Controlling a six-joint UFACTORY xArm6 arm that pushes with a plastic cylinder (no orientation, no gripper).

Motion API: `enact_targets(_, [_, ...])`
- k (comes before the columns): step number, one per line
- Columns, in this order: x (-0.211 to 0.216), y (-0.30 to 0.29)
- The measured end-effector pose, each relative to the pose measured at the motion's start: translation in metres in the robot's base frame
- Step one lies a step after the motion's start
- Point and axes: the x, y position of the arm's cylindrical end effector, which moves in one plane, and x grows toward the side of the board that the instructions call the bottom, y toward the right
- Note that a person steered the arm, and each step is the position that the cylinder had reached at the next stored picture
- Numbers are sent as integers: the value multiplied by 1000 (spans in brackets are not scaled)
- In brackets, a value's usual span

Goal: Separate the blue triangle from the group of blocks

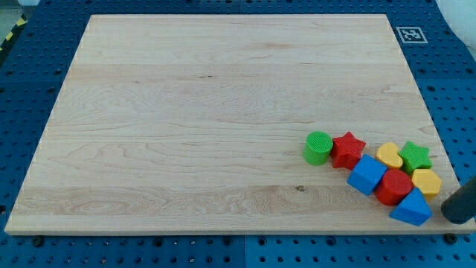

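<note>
Tip: my tip (451, 214), the lower end of the dark rod, has no pincer; it sits just right of the blue triangle.
Blue triangle block (411, 208): near right corner of the pale wooden board (186, 112).
Crowding it: red cylinder (393, 185) touching on its far left, yellow block (426, 181) just beyond.
Rest of group: blue cube (367, 174), red star (347, 150), green cylinder (318, 147), yellow heart-like block (389, 155), green star (415, 156).

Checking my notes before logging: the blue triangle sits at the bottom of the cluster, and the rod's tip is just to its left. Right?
Not quite. The camera view shows my tip just to the right of the blue triangle, not its left. The triangle does sit at the bottom of the cluster.
</note>
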Motion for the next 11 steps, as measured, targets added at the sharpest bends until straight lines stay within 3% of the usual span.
enact_targets(1, [1,-3])
enact_targets(3, [2,-74])
enact_targets(6, [3,-102])
enact_targets(9, [-4,-191])
enact_targets(11, [-38,-278])
